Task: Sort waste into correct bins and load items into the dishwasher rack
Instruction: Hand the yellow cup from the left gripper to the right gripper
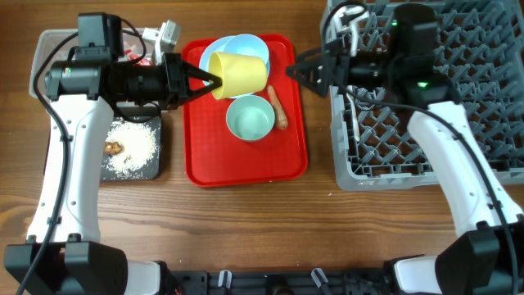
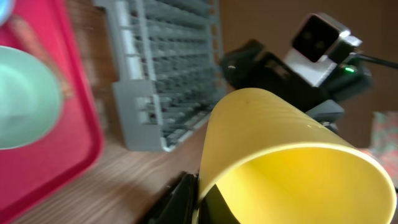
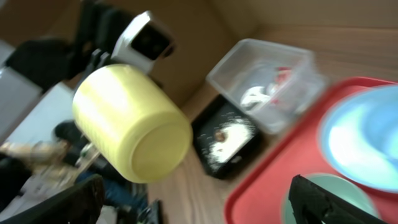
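My left gripper (image 1: 211, 82) is shut on the rim of the small yellow cup (image 1: 244, 72), which it holds on its side above the flat red tray (image 1: 288, 156). In the left wrist view the cup (image 2: 280, 143) fills the lower right of the frame, its wall pinched between my fingers (image 2: 183, 199). Just right of the cup, my right gripper (image 1: 296, 72) faces it with its jaws wide open; its own view shows the cup's base (image 3: 130, 124) ahead and nothing between the fingers (image 3: 329, 202). On the tray lie a pale blue plate (image 1: 237, 45), a small light bowl (image 1: 250, 119) and an orange-brown stick (image 1: 278, 106).
The grey dishwasher rack (image 1: 426, 98) stands at the right under my right arm. Left of the red tray are the clear tub (image 1: 45, 57) holding wrappers and the black tray (image 1: 131, 156) with whitish crumbs and a brown lump (image 1: 113, 147).
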Tool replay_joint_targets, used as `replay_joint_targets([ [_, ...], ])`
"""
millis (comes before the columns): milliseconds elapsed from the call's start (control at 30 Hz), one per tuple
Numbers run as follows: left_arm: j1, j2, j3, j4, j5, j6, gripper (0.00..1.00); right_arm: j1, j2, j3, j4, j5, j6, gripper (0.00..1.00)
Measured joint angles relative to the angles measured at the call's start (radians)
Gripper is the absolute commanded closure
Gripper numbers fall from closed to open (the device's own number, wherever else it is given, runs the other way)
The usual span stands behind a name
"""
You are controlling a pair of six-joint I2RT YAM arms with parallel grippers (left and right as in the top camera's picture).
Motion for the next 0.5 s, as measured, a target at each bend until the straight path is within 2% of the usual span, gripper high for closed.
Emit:
replay_joint_targets([
  [167, 0.000, 0.000, 0.000, 0.000, 0.097, 0.004, 0.96, 0.069, 0.001, -0.002, 0.094, -0.048, 0.008, 0.12],
  [500, 0.000, 0.001, 0.000, 0.000, 0.235, 0.004, 0.96, 0.135, 0.001, -0.004, 0.294, -0.049, 0.092, 0.16],
])
